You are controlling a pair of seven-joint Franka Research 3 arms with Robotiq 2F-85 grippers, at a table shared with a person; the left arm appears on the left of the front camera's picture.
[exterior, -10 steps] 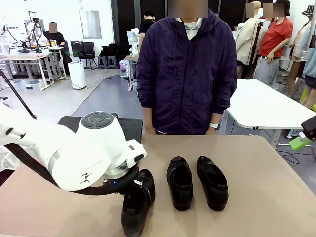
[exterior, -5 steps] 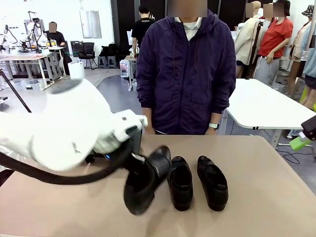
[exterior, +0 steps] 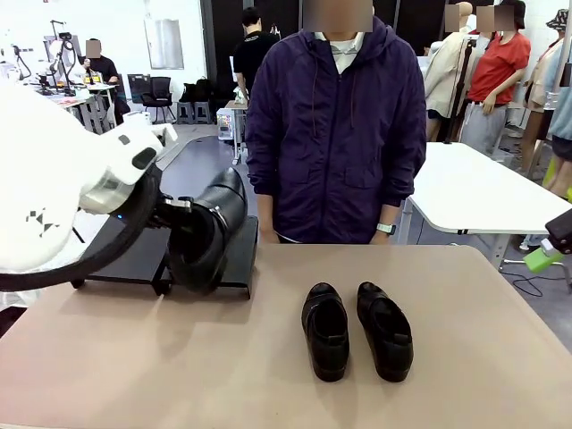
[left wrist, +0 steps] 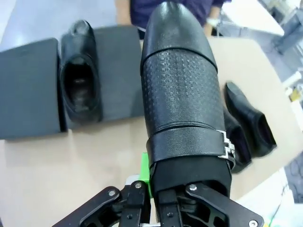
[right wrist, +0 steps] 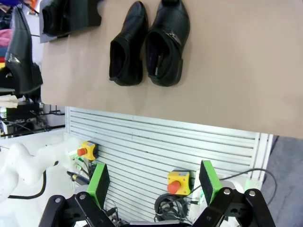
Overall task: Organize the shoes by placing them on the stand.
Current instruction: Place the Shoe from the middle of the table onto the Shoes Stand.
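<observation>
left end effector [left wrist: 154, 187] clamped tight on one shoe [left wrist: 180, 90], raised just by the stand [left wrist: 28, 90] of two platforms. second shoe [left wrist: 79, 80] lying on the stand. third shoe [exterior: 325, 331] and fourth shoe [exterior: 385, 331] side by side on the table [exterior: 134, 357]. right end effector [right wrist: 154, 182] wide open, empty.

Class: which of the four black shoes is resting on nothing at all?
The shoe clamped in the left gripper, held in the air; another shoe sits on the stand, and two shoes rest on the table.
</observation>
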